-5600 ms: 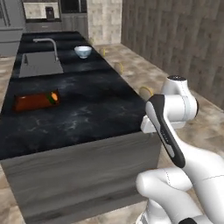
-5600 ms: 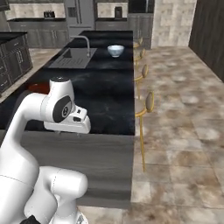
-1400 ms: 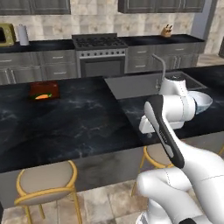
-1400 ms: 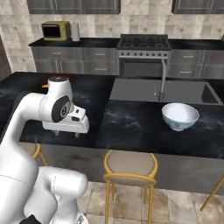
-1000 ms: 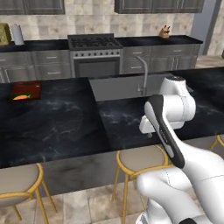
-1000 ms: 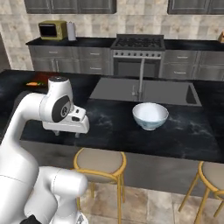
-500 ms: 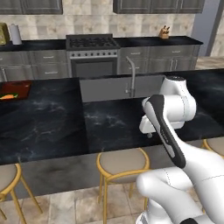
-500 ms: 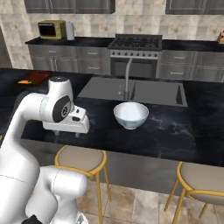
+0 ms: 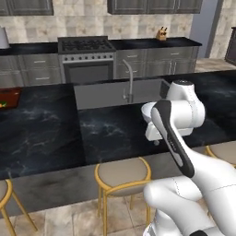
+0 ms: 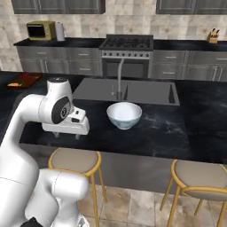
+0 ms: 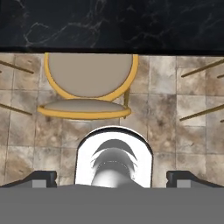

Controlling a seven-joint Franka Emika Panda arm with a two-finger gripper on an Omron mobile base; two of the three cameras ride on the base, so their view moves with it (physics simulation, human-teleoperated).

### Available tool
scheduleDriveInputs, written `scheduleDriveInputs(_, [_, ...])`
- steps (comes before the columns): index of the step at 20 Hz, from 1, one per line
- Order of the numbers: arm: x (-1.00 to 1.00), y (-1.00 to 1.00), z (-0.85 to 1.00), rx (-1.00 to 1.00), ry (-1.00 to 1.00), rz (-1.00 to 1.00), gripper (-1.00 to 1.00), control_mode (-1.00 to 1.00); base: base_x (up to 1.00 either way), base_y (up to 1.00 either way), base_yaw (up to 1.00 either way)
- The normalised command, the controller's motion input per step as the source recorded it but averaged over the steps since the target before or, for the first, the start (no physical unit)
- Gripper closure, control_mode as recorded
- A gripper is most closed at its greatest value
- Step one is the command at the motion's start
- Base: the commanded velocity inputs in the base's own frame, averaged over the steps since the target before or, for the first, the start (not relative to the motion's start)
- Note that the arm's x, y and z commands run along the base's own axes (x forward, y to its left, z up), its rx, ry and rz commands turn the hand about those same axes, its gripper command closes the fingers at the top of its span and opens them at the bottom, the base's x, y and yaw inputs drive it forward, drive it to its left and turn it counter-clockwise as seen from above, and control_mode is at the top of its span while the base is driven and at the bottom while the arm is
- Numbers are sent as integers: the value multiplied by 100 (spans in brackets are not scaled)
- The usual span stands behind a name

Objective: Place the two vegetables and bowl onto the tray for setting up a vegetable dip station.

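The white bowl [image 10: 124,115] stands on the black counter just in front of the sink, right of my hand; in the left base view the bowl [image 9: 146,110] peeks out behind my arm. The reddish-brown tray [image 10: 25,80] lies far off on the left counter with the orange carrot [image 10: 15,84] on it; the same tray [image 9: 9,97] touches the left edge of the left base view. I cannot make out the cucumber. My gripper [image 10: 66,134] hangs short of the counter's near edge, pointing down, open and empty, its fingertips [image 11: 43,178] set wide apart.
A sink [image 10: 126,91] with a tall faucet [image 10: 119,75] lies behind the bowl. Yellow-framed stools [image 10: 73,162] stand under the counter's near edge, one stool [image 11: 89,85] right below my hand. A stove [image 10: 126,44] and grey cabinets line the back wall.
The whole picture has shifted as the base drove along the island: the bowl and sink now sit near my arm, and the tray lies further left. The arm's pose is unchanged.
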Motion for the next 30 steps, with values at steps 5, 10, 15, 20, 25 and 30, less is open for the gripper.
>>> scheduleDriveInputs(5, [0,0,0,0,0,0,-100,100,33,-50,-2])
scheduleDriveInputs(10, [0,0,0,0,0,0,-100,100,39,-51,0])
scheduleDriveInputs(15, [0,0,0,0,0,0,-100,100,43,-22,0])
scheduleDriveInputs(20, [0,0,0,0,0,0,-100,100,50,-1,0])
scheduleDriveInputs(25, [0,0,0,0,0,0,-100,100,49,0,0])
scheduleDriveInputs(30, [0,0,0,0,0,0,-100,100,10,0,0])
